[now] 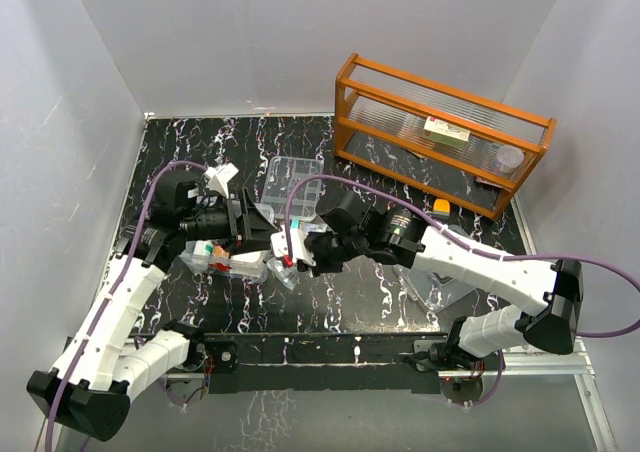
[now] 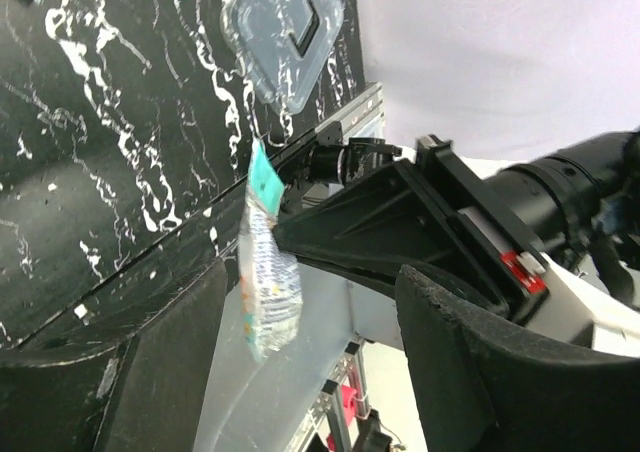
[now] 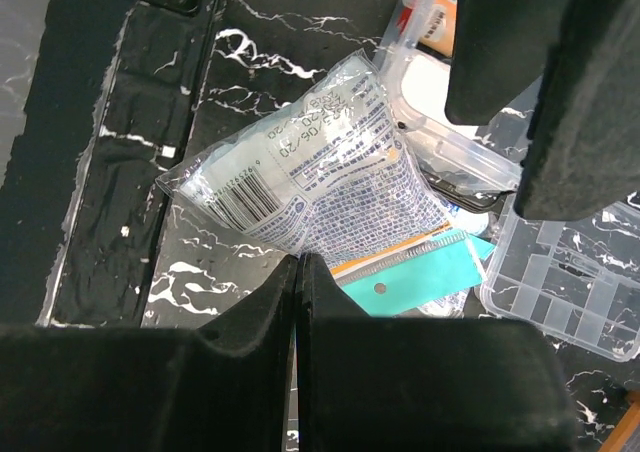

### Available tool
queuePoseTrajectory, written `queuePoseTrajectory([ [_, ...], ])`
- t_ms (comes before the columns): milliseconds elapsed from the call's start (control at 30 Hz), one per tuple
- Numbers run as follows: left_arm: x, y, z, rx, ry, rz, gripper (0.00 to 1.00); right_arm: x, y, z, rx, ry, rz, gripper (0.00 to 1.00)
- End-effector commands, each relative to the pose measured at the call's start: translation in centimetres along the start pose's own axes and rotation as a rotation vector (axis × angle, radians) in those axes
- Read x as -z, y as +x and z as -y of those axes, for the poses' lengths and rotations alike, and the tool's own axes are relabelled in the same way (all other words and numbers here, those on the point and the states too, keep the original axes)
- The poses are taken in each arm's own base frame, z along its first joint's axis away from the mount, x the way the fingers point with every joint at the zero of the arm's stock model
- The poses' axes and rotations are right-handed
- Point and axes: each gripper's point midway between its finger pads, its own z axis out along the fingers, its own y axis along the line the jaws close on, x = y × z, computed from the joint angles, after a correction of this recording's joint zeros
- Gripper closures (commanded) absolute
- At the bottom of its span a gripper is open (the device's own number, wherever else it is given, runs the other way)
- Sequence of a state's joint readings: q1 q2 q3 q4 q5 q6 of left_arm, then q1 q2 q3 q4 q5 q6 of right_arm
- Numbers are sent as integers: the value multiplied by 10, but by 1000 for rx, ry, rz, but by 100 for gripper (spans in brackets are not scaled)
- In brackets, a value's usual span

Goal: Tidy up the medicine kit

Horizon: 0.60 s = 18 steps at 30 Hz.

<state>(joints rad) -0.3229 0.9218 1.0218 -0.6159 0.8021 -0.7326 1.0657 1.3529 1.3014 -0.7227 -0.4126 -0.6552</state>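
Medicine kit [image 3: 452,148] rim beside sachet [image 3: 320,172]; right end effector [image 3: 298,265] clamps sachet; left end effector [image 2: 310,307] agape.

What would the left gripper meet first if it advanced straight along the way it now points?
Most likely the clear packet, hanging just ahead of the open left gripper and pinched by the right gripper. Right behind it comes that right gripper's body, though exact depth is unclear.

Top view is bright and even for me: soft diffuse overhead light, only faint shadows on the bench [image 1: 350,302]. Left wrist: left claw [image 2: 312,302] is dark and blurry up close, and the white background is blown out. Right wrist: right claw [image 3: 298,272] is soft-focus, with glare patches on the sachet [image 3: 310,172], print readable.
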Motion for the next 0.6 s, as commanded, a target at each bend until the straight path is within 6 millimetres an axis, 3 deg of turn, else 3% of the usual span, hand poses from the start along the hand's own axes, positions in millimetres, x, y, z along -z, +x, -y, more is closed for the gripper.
queuePoseTrajectory([
  [0, -4, 15, -15, 76, -35, -63, 35, 11, -29, 9, 111, 34, 51, 100],
  [300, -12, 28, -21, 124, -16, -130, 42, 10, -31, 12, 154, 60, 38, 100],
  [567, -18, 42, -21, 129, 20, -192, 59, 5, -32, 9, 168, 39, 45, 100],
])
